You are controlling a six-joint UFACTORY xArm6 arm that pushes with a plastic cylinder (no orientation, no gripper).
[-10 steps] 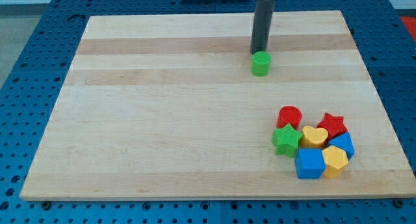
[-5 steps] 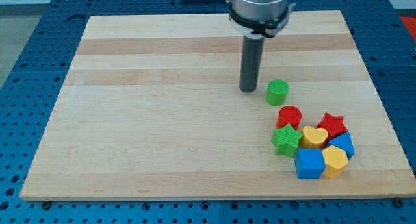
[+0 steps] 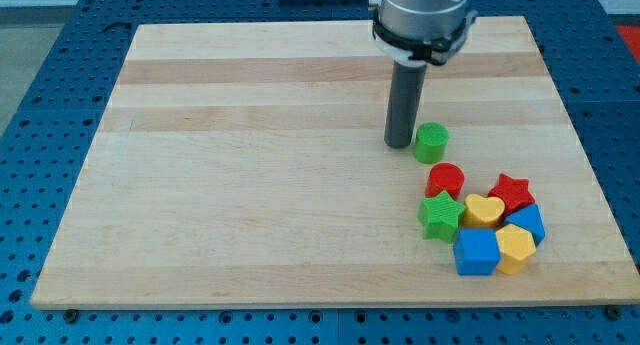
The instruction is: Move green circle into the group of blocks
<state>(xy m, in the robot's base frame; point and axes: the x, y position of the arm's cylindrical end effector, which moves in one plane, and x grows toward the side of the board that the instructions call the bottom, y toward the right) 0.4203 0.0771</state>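
Observation:
The green circle [image 3: 431, 143] stands on the wooden board, just above the group of blocks at the view's lower right. The group holds a red circle [image 3: 445, 179], a red star [image 3: 512, 192], a green star [image 3: 440, 216], a yellow heart [image 3: 484, 211], a blue block [image 3: 529, 223], a yellow hexagon [image 3: 515, 248] and a blue cube [image 3: 476, 252]. My tip [image 3: 399, 144] rests on the board right at the green circle's left side, touching or nearly touching it. A narrow gap separates the green circle from the red circle below it.
The wooden board [image 3: 250, 185] lies on a blue perforated table [image 3: 40, 105]. The arm's grey body [image 3: 421, 15] hangs over the board's top edge.
The green circle slid down and right from the upper middle toward the group. My tip followed it down, then shifted right to stand close beside its left side.

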